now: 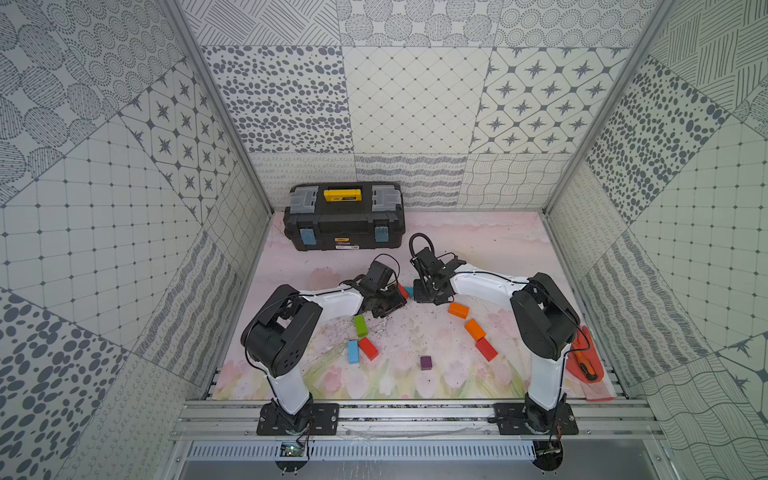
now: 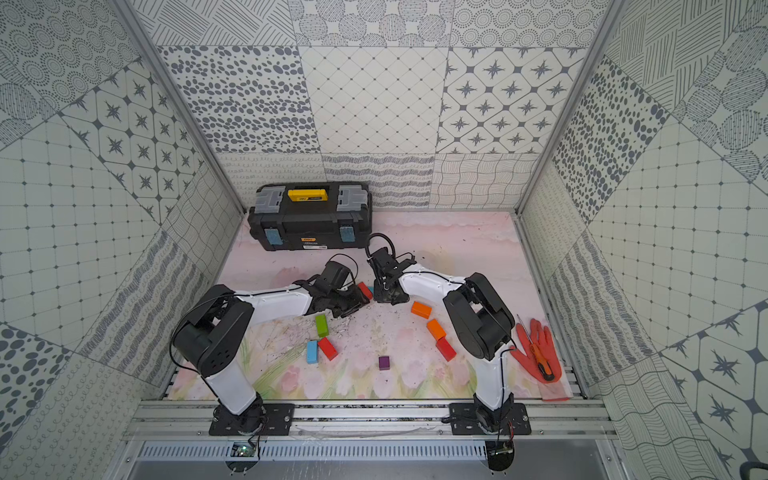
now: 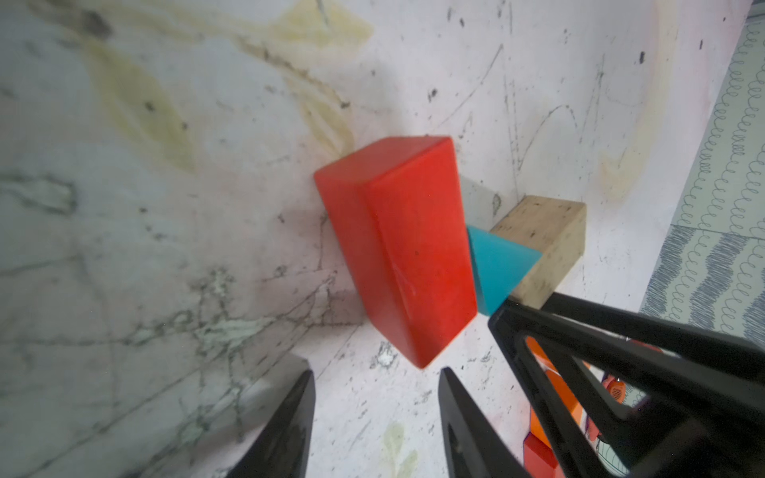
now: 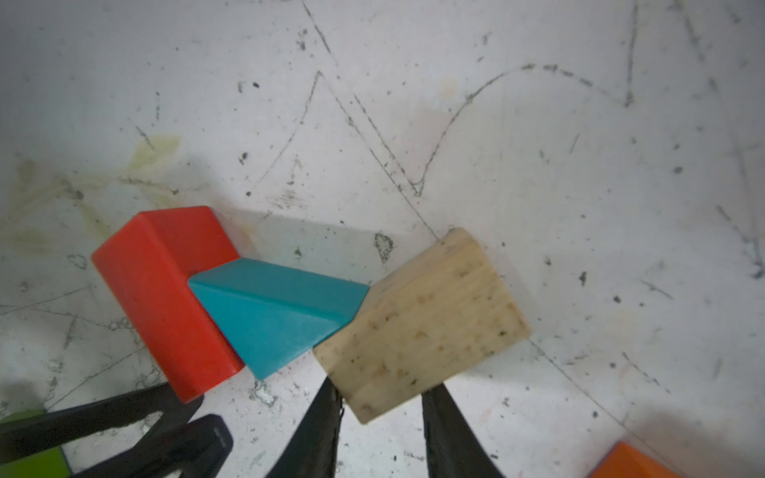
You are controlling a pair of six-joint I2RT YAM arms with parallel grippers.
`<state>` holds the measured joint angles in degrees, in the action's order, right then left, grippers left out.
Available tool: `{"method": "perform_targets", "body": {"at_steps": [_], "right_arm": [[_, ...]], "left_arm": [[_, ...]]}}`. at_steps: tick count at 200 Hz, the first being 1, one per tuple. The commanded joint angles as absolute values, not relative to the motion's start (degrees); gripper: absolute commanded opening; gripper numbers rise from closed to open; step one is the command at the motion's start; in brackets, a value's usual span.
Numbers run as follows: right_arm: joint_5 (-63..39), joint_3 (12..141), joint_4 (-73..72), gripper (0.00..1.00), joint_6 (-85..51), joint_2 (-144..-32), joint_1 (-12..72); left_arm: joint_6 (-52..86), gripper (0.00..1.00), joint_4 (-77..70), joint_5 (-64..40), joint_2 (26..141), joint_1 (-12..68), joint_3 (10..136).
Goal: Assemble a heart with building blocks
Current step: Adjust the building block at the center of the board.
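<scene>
At mid-bench (image 1: pixel 457 257), a red brick (image 3: pixel 397 248) and a wood brick (image 4: pixel 422 323) flank the teal triangle (image 4: pixel 273 314), each touching it. This is judged to be the heart's notch, from which both sides can grow. The right gripper (image 4: pixel 383 385) pinches the wood brick's near end, apparently to seat it against the triangle. The left gripper (image 3: pixel 376 374) stands spread just short of the red brick, holding nothing. The purple cube (image 1: pixel 425 362) sits alone towards the front, well apart. The other blocks (image 1: pixel 474 329) lie loose on either side.
</scene>
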<state>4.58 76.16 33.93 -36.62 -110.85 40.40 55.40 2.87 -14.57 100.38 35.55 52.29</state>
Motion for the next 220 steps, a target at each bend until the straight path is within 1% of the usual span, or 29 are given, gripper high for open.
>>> {"method": "perform_targets", "body": {"at_steps": [1, 66, 167, 220], "right_arm": [[5.1, 76.7, 33.1, 0.36, -36.9, -111.9, 40.1], [4.4, 75.7, 32.5, 0.36, -37.2, -110.9, 40.1], [3.8, 74.3, 31.5, 0.36, -37.6, -109.6, 40.2], [4.0, 74.1, 31.5, 0.36, -37.6, -109.4, 40.2]], "left_arm": [[54.2, 0.49, 14.0, -11.1, 102.4, 36.2, 52.5], [54.3, 0.49, 15.8, -7.8, 103.8, 36.2, 54.0], [54.6, 0.42, 19.5, -2.5, 104.1, 36.5, 56.0], [54.6, 0.42, 19.9, -0.3, 104.5, 36.5, 56.7]]}}
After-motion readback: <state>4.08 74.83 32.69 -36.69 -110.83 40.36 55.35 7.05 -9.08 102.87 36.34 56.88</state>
